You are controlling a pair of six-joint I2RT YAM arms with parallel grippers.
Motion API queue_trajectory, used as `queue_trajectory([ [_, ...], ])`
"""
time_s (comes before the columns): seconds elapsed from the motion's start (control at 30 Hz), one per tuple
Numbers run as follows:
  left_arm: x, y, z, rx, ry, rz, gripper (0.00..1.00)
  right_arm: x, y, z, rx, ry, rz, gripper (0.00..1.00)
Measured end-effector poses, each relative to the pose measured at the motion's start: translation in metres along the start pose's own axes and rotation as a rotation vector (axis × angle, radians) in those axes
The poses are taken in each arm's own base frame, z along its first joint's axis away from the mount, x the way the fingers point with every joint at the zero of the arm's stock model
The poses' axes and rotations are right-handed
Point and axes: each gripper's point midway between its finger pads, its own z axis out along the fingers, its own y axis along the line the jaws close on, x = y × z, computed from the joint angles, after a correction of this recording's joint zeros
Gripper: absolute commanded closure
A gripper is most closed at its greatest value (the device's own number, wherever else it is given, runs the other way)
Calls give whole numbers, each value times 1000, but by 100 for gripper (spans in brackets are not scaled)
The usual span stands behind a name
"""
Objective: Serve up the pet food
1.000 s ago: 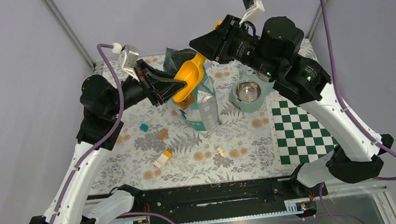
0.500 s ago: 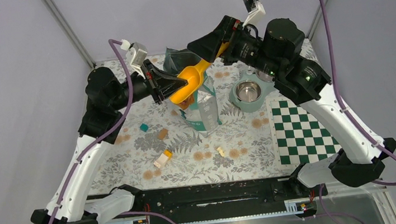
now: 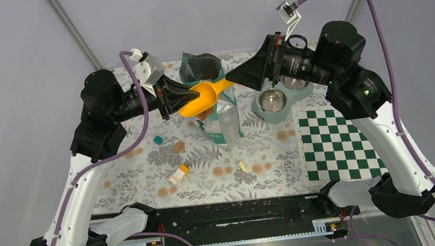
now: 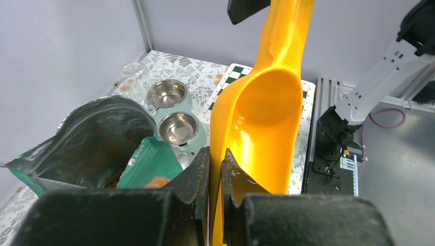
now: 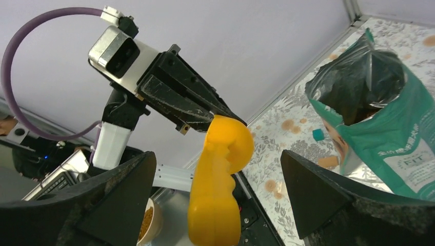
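Left end effector pinches the yellow plastic scoop by its rim, right end effector spread around the handle. The pet food is probably inside the teal foil bag; dip slowly, rim grips slip.

We are in a robot lab test cell: plain grey panel walls on aluminium corner posts stand behind the right gripper. A green-and-white checkerboard mat lies below it, and a black mounting rail lies nearer us.
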Motion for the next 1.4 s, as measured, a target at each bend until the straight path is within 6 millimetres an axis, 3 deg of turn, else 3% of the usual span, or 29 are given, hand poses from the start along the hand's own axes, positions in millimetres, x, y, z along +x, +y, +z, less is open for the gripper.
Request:
queue_trajectory([
  [0.2, 10, -5, 4, 63, 35, 9, 100, 14, 7, 0, -60, 77, 27, 12],
  [0.37, 22, 4, 11, 59, 68, -25, 100, 23, 7, 8, -91, 134, 93, 19],
  [0.57, 26, 10, 10, 18, 84, -49, 100, 25, 0, 13, -90, 143, 122, 18],
  [0.93, 13, 22, 4, -92, 41, -36, 100, 33, -11, 20, -83, 140, 148, 22],
  [1.4, 27, 17, 8, -54, 77, -101, 100, 23, -11, 22, -75, 84, 127, 22],
])
